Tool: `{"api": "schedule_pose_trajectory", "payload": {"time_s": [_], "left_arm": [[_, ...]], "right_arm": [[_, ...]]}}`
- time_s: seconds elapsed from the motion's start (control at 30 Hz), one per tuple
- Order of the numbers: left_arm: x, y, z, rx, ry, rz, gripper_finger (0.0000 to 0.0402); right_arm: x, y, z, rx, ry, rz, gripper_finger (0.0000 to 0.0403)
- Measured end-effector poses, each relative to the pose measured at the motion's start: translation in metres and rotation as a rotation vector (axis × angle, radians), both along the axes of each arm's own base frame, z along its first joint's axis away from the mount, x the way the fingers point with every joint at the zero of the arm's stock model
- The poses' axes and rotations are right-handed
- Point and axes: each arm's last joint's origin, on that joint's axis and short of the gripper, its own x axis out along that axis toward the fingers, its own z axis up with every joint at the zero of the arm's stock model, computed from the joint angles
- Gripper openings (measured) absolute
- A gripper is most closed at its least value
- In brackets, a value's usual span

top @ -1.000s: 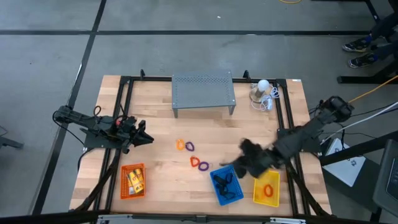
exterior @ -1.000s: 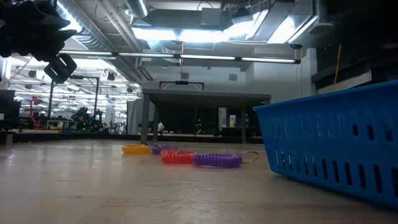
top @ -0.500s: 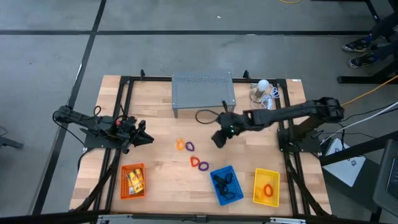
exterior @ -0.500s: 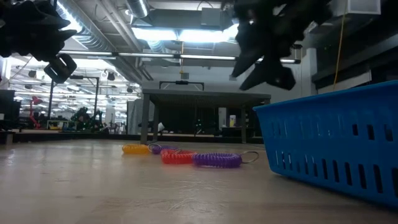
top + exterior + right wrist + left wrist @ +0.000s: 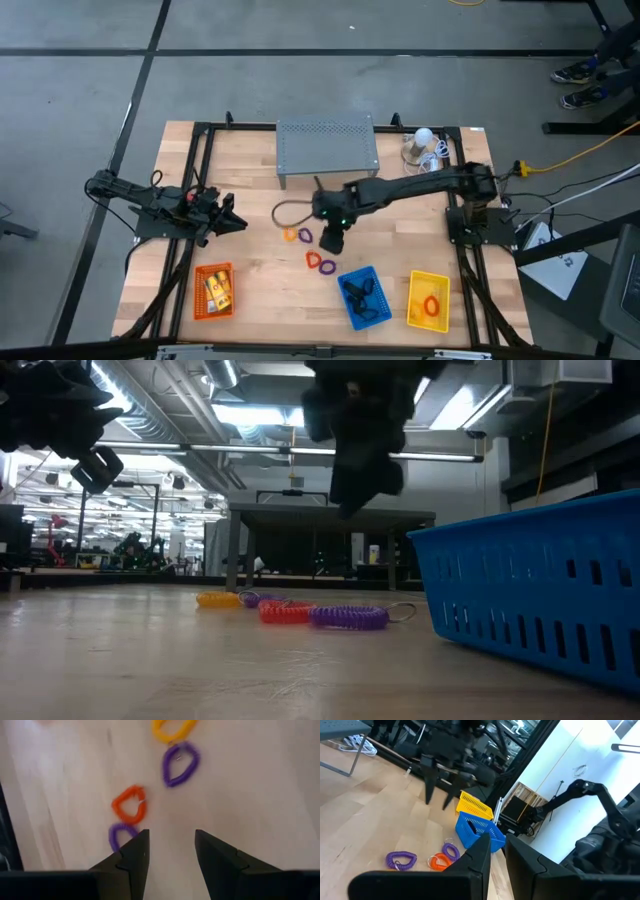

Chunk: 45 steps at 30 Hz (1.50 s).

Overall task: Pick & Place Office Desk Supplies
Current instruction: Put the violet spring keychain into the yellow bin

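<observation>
Several coiled loops lie flat on the wooden table: a yellow-orange loop and a purple loop side by side, then an orange loop and another purple loop nearer the front. My right gripper hangs over the table's middle, just right of the far pair. It points steeply down and is open, with only bare wood between its fingers. In its wrist view the orange loop and the purple loop lie ahead of the fingertips. My left gripper waits level at the table's left, its fingers a narrow gap apart.
Along the near edge stand an orange basket with yellow-orange packets, a blue basket with black clips, and a yellow basket holding an orange loop. A grey perforated shelf and a white bulb sit at the far side.
My right gripper has swung from above the blue and yellow baskets toward the table's left. It went out toward the shelf, then came back over the loops, and its wrist rolled on the way. The loops and baskets have stayed where they were.
</observation>
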Motion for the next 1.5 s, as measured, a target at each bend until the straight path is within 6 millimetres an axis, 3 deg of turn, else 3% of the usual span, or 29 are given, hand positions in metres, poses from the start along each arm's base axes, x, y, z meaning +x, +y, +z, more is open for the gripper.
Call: {"api": "schedule_pose_trajectory", "payload": {"time_s": [0.2, 0.43, 0.9, 1.2, 1.5], "left_arm": [[0.0, 0.0, 0.0, 0.0, 0.0, 0.0, 0.0055], [0.0, 0.0, 0.0, 0.0, 0.0, 0.001, 0.0054], [0.0, 0.0, 0.0, 0.0, 0.0, 0.001, 0.0054], [0.0, 0.0, 0.0, 0.0, 0.0, 0.0, 0.0054], [0.0, 0.0, 0.0, -0.001, 0.0, 0.001, 0.0054]], "right_arm": [[0.007, 0.036, -0.011, -0.052, 0.043, 0.192, 0.0158], [0.003, 0.071, -0.036, -0.112, 0.085, 0.271, 0.0158], [0.01, 0.067, -0.046, -0.079, 0.079, 0.261, 0.0158], [0.018, 0.064, -0.074, -0.035, 0.132, 0.204, 0.0158], [0.021, 0.064, -0.083, -0.02, 0.144, 0.184, 0.015]]}}
